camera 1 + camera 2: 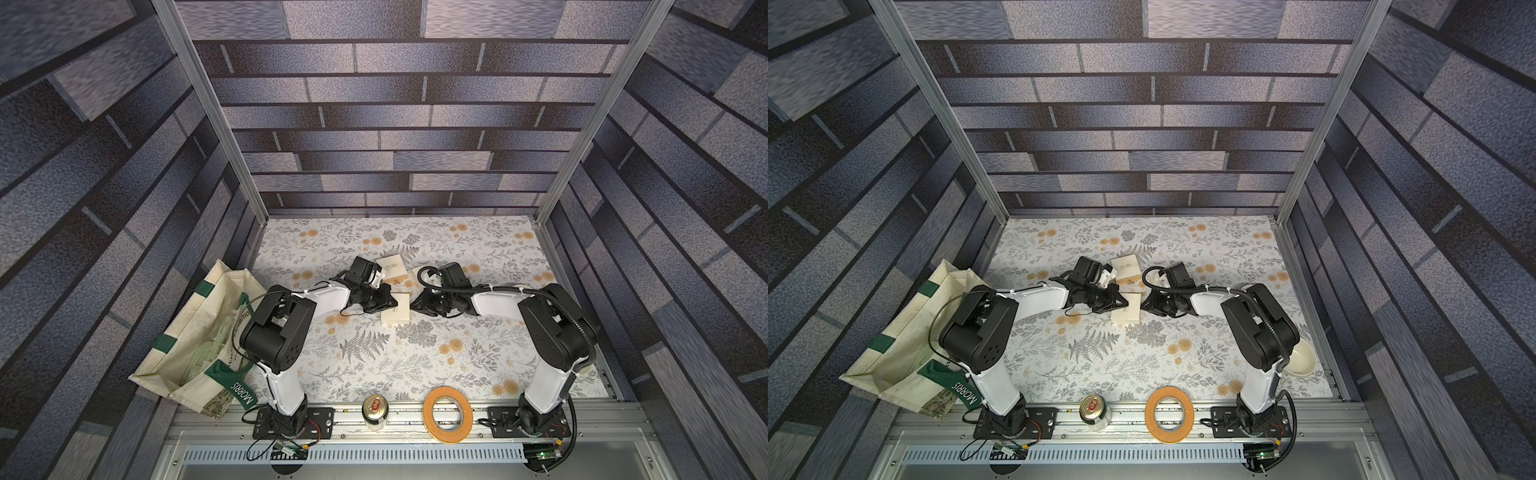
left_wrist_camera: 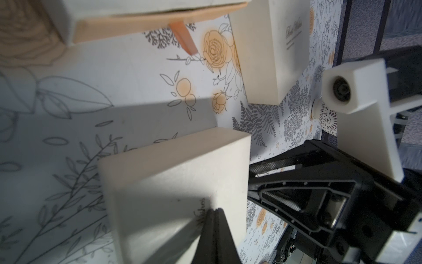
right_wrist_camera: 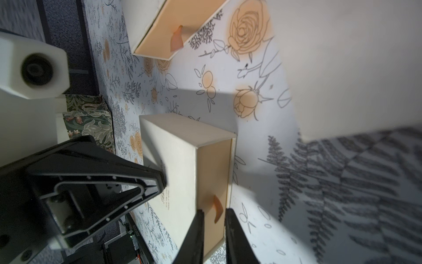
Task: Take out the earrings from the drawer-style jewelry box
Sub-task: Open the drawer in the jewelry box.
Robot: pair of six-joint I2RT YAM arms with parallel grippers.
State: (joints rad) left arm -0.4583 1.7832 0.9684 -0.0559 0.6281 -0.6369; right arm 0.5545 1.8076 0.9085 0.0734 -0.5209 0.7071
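Both arms are bent inward at the jewelry box [image 1: 397, 320]. The left gripper [image 2: 213, 211] is pressed shut on its top. The right gripper [image 3: 214, 216] is slightly spread around the orange tab [image 3: 218, 205] (the earrings cannot be seen).
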